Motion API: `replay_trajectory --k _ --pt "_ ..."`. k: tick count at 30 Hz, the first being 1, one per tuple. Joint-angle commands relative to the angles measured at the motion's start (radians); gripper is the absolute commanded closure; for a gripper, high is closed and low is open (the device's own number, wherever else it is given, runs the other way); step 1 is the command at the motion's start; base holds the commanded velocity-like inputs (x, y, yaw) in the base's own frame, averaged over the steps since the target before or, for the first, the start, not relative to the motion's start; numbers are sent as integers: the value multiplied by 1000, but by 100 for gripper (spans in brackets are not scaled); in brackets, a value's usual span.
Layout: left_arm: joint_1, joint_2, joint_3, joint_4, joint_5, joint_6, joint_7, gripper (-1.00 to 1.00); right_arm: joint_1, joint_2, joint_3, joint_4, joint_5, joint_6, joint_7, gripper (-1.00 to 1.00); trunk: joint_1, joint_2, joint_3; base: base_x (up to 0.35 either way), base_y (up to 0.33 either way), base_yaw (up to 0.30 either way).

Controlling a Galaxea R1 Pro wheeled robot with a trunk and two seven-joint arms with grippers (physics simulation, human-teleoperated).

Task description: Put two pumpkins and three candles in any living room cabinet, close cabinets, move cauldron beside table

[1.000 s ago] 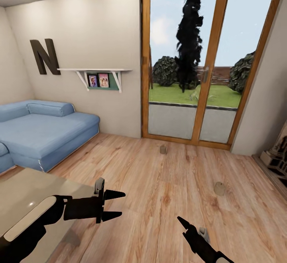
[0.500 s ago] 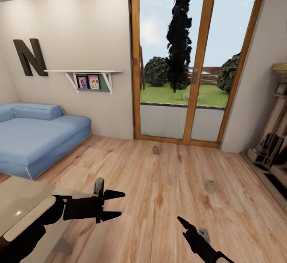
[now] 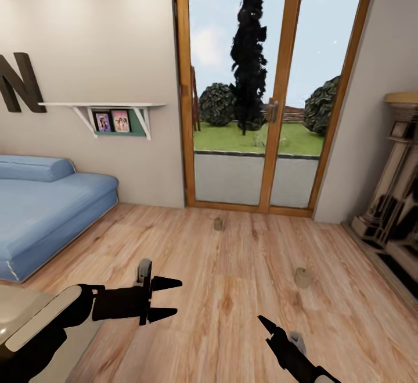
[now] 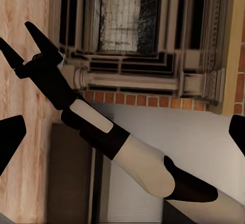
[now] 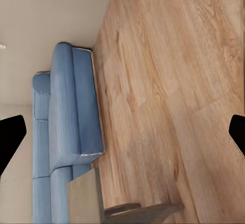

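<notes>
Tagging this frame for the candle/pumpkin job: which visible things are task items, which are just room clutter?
Task items:
- far candle, on the floor by the glass door
- near candle, on the floor to its right
- left hand and right hand, both empty

Clutter:
- blue sofa
- wall shelf with photos
- fireplace

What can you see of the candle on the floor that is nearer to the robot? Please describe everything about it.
The nearer candle is a short, stubby cylinder, pale tan-grey, with a matte, wax-like look. It stands upright on the wooden floor, alone, touching nothing else. It lies ahead of the right pincer and towards the fireplace side. Any wick is too small to tell.
</notes>
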Motion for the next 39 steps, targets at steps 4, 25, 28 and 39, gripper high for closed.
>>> replay_trajectory --k 4,25,28,39 --pt "-1 1 -2 0 11 0 9 -100 -1 0 -1 0 -6 -1 3 -100 0 0 1 68 49 -271" --pt "-1 2 -1 -1 12 0 9 -100 -1 1 -2 26 -7 -32 4 -100 0 0 2 120 119 -82" --pt "-1 2 -1 -1 11 0 9 -100 -1 1 -2 26 -7 -32 4 -100 0 0 2 320 115 -39" --pt "-1 1 -2 -1 11 0 10 -100 -1 1 -2 26 -7 -32 4 -100 0 0 2 326 28 -41"
